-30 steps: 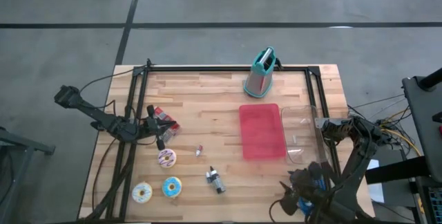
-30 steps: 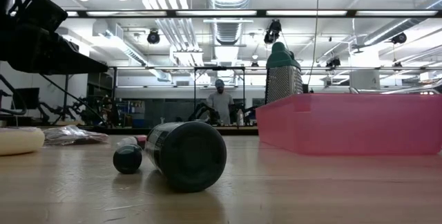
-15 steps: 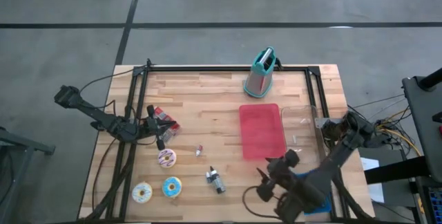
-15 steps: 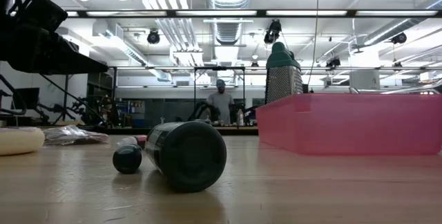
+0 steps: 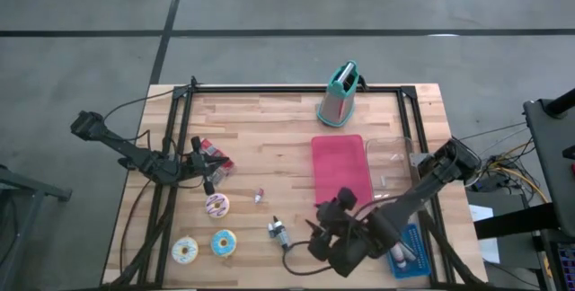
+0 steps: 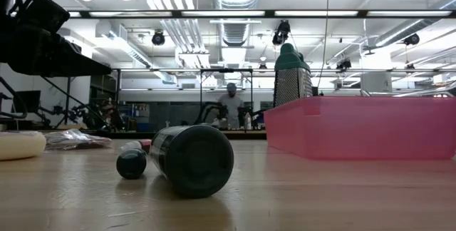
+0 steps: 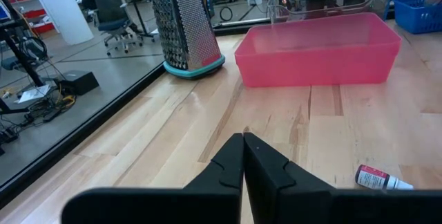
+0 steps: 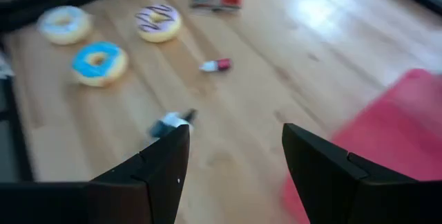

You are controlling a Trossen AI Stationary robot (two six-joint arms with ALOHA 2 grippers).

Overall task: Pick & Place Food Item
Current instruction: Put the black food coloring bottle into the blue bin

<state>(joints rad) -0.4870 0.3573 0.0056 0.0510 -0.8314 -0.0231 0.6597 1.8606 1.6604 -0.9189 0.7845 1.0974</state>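
Donuts (image 5: pixel 216 206) sit by the counter's near-left corner, closer to the clenched left gripper (image 5: pixel 208 181) than the right gripper (image 5: pixel 316 237), whose jaws are spread empty.

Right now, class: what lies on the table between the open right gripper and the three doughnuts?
In the high view, a small dark bottle and a small red-and-white one lie between the right gripper and the doughnuts; the rest is bare wood.

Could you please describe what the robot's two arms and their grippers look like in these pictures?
Both arms are dark, nearly black, built of slim jointed links. The left gripper has two matte black, wedge-shaped fingers tapering to thin tips. The right gripper has broader, blocky black fingers with angular edges. A thin dark cable trails from the left arm across the table's edge, and a bundle of coloured wires sits by the right arm's base.
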